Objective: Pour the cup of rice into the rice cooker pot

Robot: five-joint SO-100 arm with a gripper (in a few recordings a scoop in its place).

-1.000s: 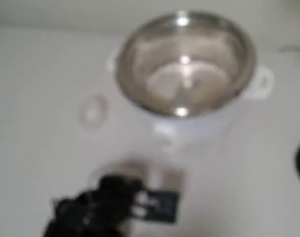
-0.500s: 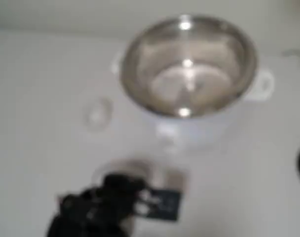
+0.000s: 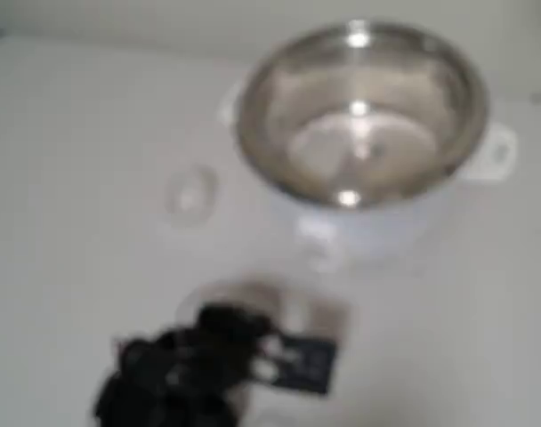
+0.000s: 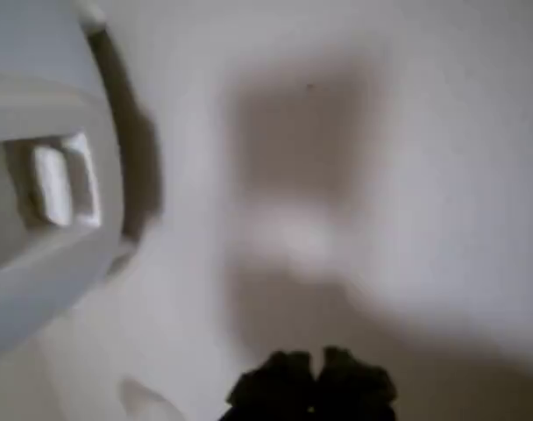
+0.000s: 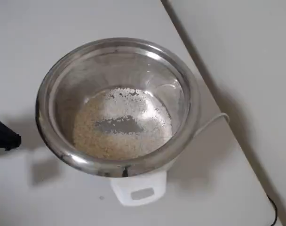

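The table (image 5: pixel 237 56) is seen white in all views, and on it the pot (image 5: pixel 117 106) is set at centre frame in the fixed view and at the upper right of the overhead view (image 3: pixel 364 111), with rice (image 5: pixel 122 125) spread over its floor around a bare patch. The black gripper (image 3: pixel 222 356) is found blurred at the lower left of the overhead view and at the bottom edge of the wrist view (image 4: pixel 312 390); whether it is open or closed cannot be told. A faint clear cup (image 3: pixel 190 191) is made out left of the pot in the overhead view, apart from the gripper.
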